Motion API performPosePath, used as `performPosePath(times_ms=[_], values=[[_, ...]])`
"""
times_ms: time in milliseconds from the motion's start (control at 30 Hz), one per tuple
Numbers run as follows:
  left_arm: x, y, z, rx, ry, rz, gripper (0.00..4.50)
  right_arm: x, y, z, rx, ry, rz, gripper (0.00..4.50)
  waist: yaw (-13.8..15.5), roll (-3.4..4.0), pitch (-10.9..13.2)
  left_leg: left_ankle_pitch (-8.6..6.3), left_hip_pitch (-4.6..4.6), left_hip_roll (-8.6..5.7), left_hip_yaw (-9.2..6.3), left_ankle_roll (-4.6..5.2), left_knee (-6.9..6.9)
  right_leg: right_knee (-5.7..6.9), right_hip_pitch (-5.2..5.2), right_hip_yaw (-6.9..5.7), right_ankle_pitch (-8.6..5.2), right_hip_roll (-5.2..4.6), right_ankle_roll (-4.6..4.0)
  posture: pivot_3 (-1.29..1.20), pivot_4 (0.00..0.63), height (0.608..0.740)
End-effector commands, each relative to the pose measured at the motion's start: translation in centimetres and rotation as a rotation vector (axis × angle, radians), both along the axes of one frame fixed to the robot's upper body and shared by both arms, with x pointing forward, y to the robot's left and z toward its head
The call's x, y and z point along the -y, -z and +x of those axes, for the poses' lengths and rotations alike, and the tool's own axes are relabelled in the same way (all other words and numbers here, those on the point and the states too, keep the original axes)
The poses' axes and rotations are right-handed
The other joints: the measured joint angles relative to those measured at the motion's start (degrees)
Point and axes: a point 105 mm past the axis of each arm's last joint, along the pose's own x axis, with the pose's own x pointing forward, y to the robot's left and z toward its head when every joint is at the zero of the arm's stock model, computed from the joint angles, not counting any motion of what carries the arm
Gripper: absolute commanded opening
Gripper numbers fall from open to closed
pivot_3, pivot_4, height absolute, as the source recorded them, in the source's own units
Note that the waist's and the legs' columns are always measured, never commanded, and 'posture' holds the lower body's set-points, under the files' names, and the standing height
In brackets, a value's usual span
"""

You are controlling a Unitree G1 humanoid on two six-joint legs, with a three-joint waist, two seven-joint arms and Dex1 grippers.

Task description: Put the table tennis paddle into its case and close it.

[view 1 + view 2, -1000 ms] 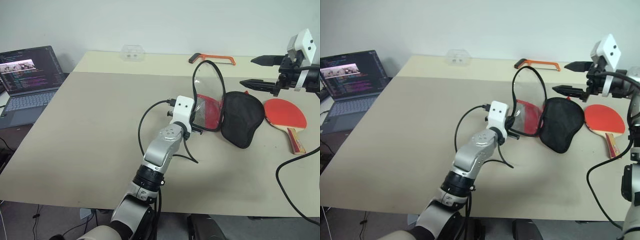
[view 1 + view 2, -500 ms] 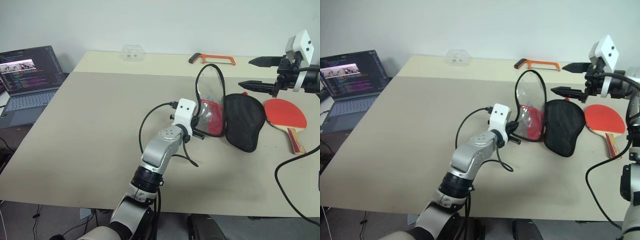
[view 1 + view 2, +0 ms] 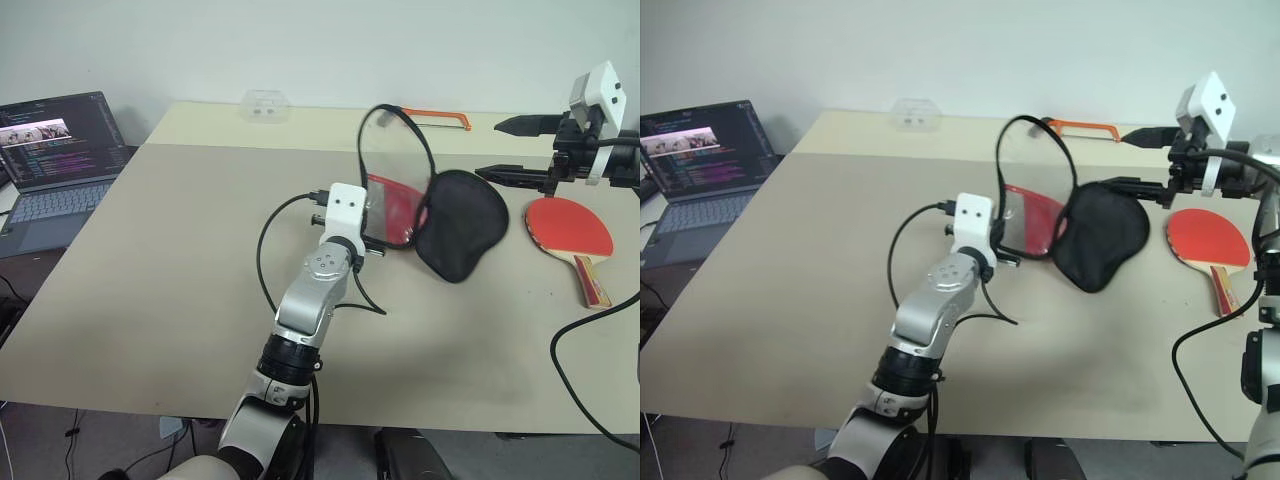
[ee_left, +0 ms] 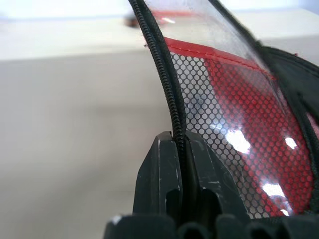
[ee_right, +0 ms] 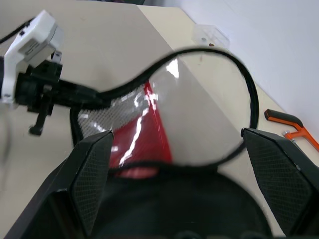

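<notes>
The case (image 3: 455,228) lies open at the table's middle right, its black half flat on the surface. Its lid (image 3: 392,165), with a clear window and a red mesh panel, stands raised. My left gripper (image 3: 377,238) is shut on the lid's zipper edge (image 4: 172,99), low on its left side. To the right of the case, the table tennis paddle (image 3: 570,228) lies flat on the table with its red face up and its handle toward me. My right gripper (image 3: 488,148) hangs open above the case's far right side, beside the paddle, with nothing between its fingers.
An open laptop (image 3: 55,150) sits off the table's left edge. A small clear plastic box (image 3: 265,104) and an orange-handled hacksaw (image 3: 440,118) lie along the far edge. A black cable loops by my left wrist.
My left gripper has moved left with the lid in its grip, dragging the whole case left, away from the paddle. The right gripper has stayed in place.
</notes>
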Motion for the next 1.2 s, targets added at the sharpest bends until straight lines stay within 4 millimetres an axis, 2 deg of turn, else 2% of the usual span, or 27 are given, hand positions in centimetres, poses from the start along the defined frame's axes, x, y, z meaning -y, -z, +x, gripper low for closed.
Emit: performPosePath(times_ms=[33, 167, 333, 567, 733, 933, 1100, 1200], values=[[-1.6, -2.2, 0.4, 0.111, -0.094, -0.003, 0.02, 0.0, -1.9, -0.5, 0.063, -0.002, -0.001, 4.50, 0.01, 0.00, 0.00, 0.00, 0.00, 0.00, 0.00, 0.00, 0.00, 0.00, 0.00, 0.00, 0.00, 0.00, 0.00, 0.00, 0.150, 0.740], [-3.7, -2.4, 0.9, 0.142, -0.181, 0.008, 0.02, -0.2, -1.9, -0.4, 0.063, -0.007, -0.001, 4.50, 0.00, 0.00, 0.00, 0.00, 0.00, 0.01, 0.01, 0.00, 0.00, 0.00, 0.00, 0.00, 0.00, 0.00, 0.00, 0.00, 0.150, 0.740], [-4.3, -2.8, 1.1, 0.156, -0.193, -0.018, 0.02, -0.3, -1.8, -0.2, 0.064, -0.009, 0.002, 4.50, 0.07, 0.00, 0.00, 0.00, -0.01, 0.04, 0.00, 0.00, 0.00, -0.01, 0.00, -0.01, 0.00, -0.02, 0.00, 0.00, 0.150, 0.740], [-0.5, -4.2, 0.9, 0.176, -0.083, -0.118, 0.02, -0.5, -1.7, -0.1, 0.062, -0.013, 0.004, 4.50, 0.13, 0.00, 0.00, 0.00, -0.01, 0.00, 0.01, 0.00, 0.00, -0.02, 0.00, -0.03, 0.00, -0.01, 0.00, 0.00, 0.150, 0.740], [3.3, -5.8, 0.9, 0.200, -0.007, -0.140, 0.02, -0.5, -1.9, 0.0, 0.063, -0.014, 0.002, 4.50, 0.03, 0.00, 0.00, 0.00, 0.00, -0.01, 0.00, 0.00, -0.02, -0.02, 0.00, -0.02, 0.00, 0.00, 0.00, 0.00, 0.150, 0.740], [5.4, -5.7, 0.3, 0.186, 0.032, -0.155, 0.02, -0.6, -2.0, 0.0, 0.063, -0.016, 0.002, 4.50, 0.04, 0.00, 0.00, 0.00, -0.02, -0.01, 0.00, 0.00, -0.05, -0.08, 0.00, -0.02, 0.00, 0.00, 0.00, 0.00, 0.150, 0.740], [8.5, -5.0, -1.4, 0.121, 0.232, -0.165, 0.02, -0.7, -1.9, 0.1, 0.063, -0.019, 0.006, 4.50, 0.09, 0.00, 0.00, 0.00, -0.02, -0.02, 0.01, 0.00, -0.05, -0.09, 0.00, -0.03, 0.00, -0.01, 0.00, 0.00, 0.150, 0.740], [9.0, -5.0, -2.0, 0.100, 0.293, -0.162, 0.02, -0.7, -1.8, 0.2, 0.064, -0.019, 0.008, 4.50, 0.07, 0.00, 0.00, 0.00, -0.02, -0.01, 0.01, 0.00, -0.05, -0.09, 0.00, -0.04, 0.00, -0.01, 0.00, 0.00, 0.150, 0.740]])
